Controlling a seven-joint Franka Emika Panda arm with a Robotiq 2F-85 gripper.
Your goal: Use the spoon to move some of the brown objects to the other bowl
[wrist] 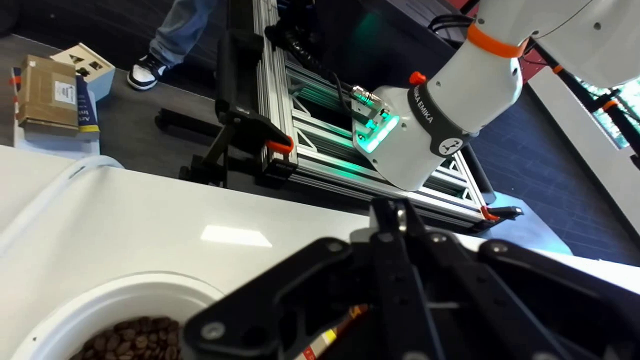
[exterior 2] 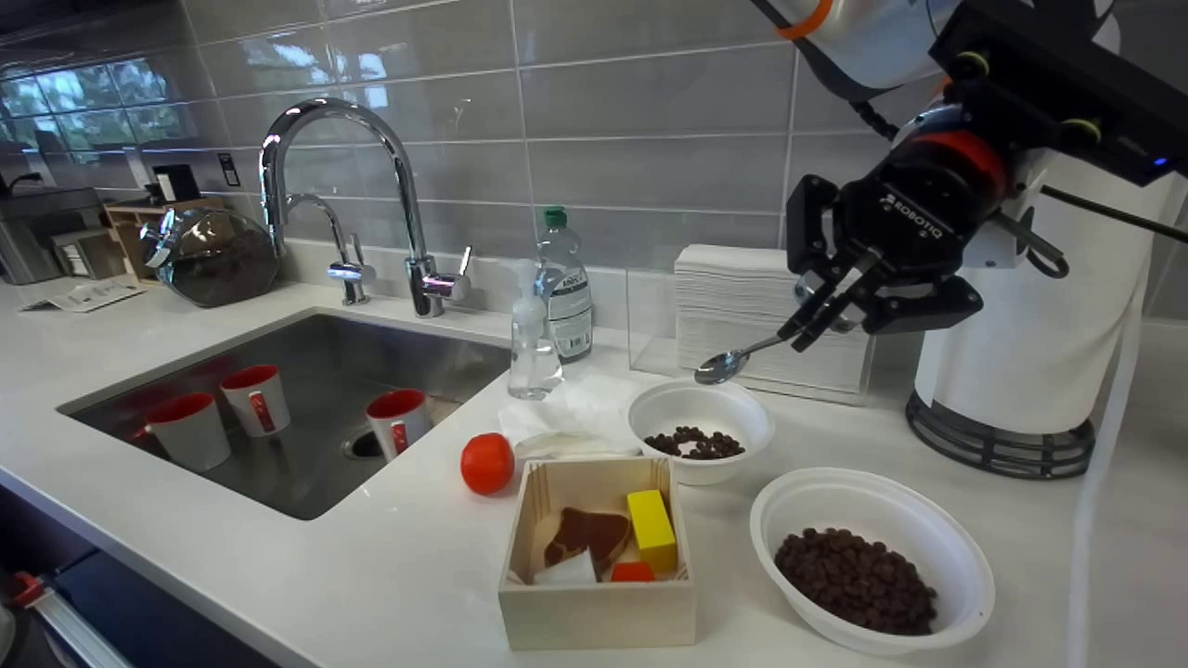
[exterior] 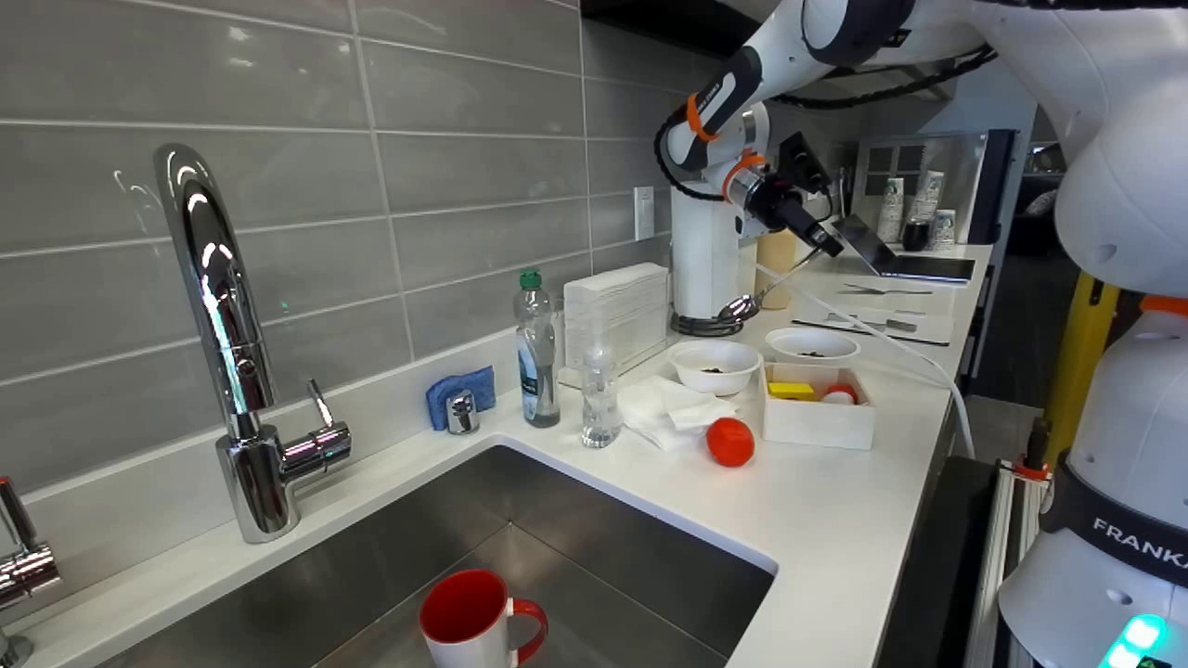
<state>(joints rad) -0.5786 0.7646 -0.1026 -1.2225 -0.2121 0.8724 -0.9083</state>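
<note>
- Fingers (exterior 2: 819,322) at upper right of an exterior view stand close together, clamped on the handle of a metal spoon (exterior 2: 724,366).
- The spoon's head, tilted down toward lower left, hangs just above a white bowl (exterior 2: 710,471) near center bearing a modest cluster of brown objects (exterior 2: 691,443).
- A fuller bowl (exterior 2: 900,515), lower right, carries a larger brown heap (exterior 2: 858,580).
- On the table (exterior 2: 390,566), a pale box (exterior 2: 599,617) sits lower center, a round red object (exterior 2: 487,464) just beside it.
</note>
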